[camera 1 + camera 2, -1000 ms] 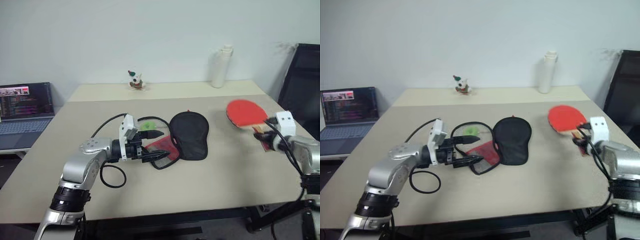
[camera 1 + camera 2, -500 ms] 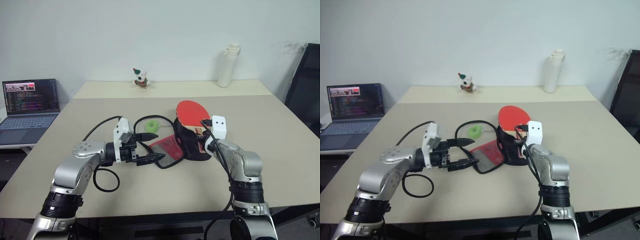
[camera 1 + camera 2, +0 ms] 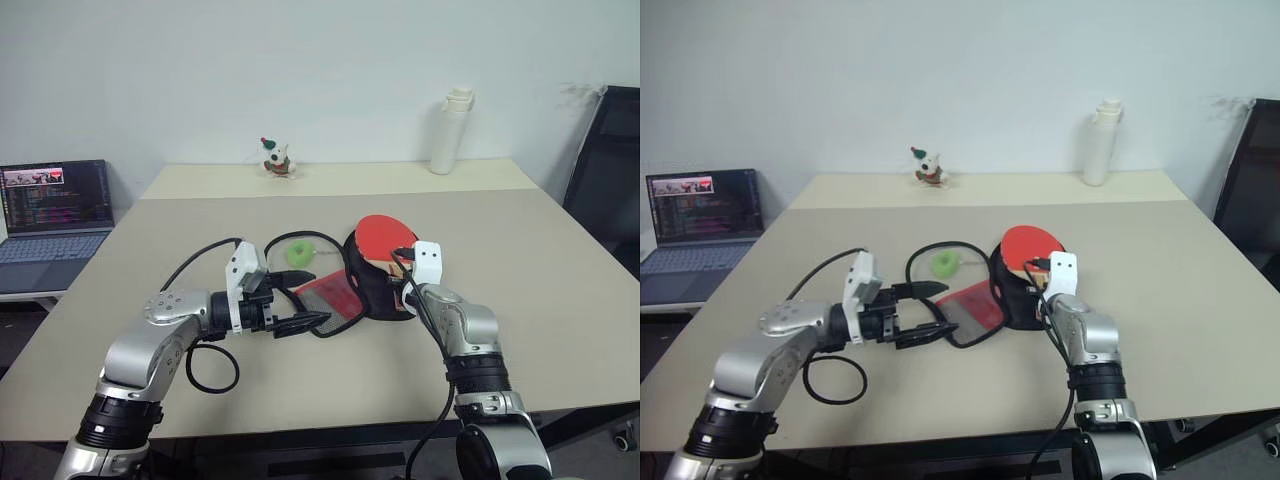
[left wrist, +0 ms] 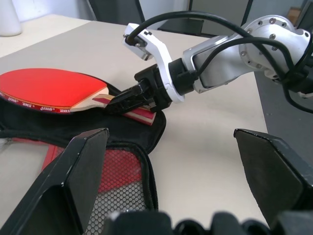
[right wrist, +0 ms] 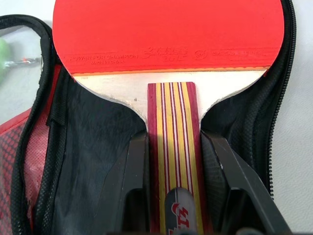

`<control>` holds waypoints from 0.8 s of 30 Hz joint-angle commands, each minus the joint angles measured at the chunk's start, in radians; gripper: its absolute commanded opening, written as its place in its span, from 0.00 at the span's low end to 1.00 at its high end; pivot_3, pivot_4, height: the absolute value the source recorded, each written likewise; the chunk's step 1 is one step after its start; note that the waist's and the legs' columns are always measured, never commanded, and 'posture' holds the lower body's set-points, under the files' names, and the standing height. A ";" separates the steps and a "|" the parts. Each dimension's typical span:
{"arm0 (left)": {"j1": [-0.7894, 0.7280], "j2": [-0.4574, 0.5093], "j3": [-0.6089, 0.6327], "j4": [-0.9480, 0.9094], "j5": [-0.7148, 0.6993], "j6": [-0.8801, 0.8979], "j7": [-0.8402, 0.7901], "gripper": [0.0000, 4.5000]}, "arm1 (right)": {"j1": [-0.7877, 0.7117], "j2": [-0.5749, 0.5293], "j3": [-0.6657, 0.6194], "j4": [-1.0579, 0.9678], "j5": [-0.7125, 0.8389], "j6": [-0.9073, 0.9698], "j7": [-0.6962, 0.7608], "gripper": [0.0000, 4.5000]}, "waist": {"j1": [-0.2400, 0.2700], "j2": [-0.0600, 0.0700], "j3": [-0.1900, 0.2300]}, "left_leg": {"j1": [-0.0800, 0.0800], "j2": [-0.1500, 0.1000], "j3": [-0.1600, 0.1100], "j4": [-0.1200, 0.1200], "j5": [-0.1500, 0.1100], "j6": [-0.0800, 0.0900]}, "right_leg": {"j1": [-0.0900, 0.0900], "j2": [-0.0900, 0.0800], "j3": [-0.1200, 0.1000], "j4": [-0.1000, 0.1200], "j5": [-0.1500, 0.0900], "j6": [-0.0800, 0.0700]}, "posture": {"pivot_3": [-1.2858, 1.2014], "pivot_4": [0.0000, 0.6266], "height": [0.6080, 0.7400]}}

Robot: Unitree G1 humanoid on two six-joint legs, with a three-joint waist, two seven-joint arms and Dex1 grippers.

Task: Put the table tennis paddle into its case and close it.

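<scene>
Right wrist view puts my right gripper (image 5: 173, 196) at the bottom centre of the frame, its two black fingers (image 5: 137, 186) clamped on the striped red-and-yellow wooden handle of the table tennis paddle with the round red rubber face (image 5: 168, 34). The blade lies over the black inner half of the paddle-shaped soft fabric case with its black zipper rim (image 5: 93, 137), which fills the middle of the frame, opened flat on the beige table (image 3: 520, 300). Its red mesh flap (image 3: 325, 295) sits to the left of centre in the left eye view.

Lower left in that view, my left gripper (image 3: 295, 305) has its fingers wide apart with nothing between them, just beside the flap's edge.

My worry: the paddle looks angled rather than seated, its blade overhanging the far zipper rim. If I let go now it may slide off, or the rim may catch when the flap folds over. A small green ring-like thing (image 3: 298, 252) on a thin silvery cord (image 3: 215, 375) lies near the case and could snag the zipper.
</scene>
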 commanded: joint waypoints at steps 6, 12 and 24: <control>-0.013 0.016 0.021 -0.018 -0.013 -0.008 -0.001 1.00 | -0.015 0.029 0.010 -0.039 0.005 -0.010 -0.036 0.60 | 0.000 0.000 0.000 | 0.000 0.000 0.000 0.000 0.000 0.000 | 0.000 0.000 0.000 0.000 0.000 0.000 | 0.52 0.24 1.00; -0.011 0.017 0.021 -0.012 -0.008 -0.012 -0.002 1.00 | 0.010 0.039 0.039 -0.094 0.000 0.009 -0.039 0.99 | 0.000 0.000 0.000 | 0.000 0.000 0.000 0.000 0.000 0.000 | 0.000 0.000 0.000 0.000 0.000 0.000 | 0.52 0.24 1.00; -0.009 0.011 0.016 -0.005 -0.003 -0.021 0.007 1.00 | 0.061 0.039 0.082 -0.098 -0.012 0.008 -0.034 0.87 | 0.000 0.000 0.000 | 0.000 0.000 0.000 0.000 0.000 0.000 | 0.000 0.000 0.000 0.000 0.000 0.000 | 0.52 0.24 1.00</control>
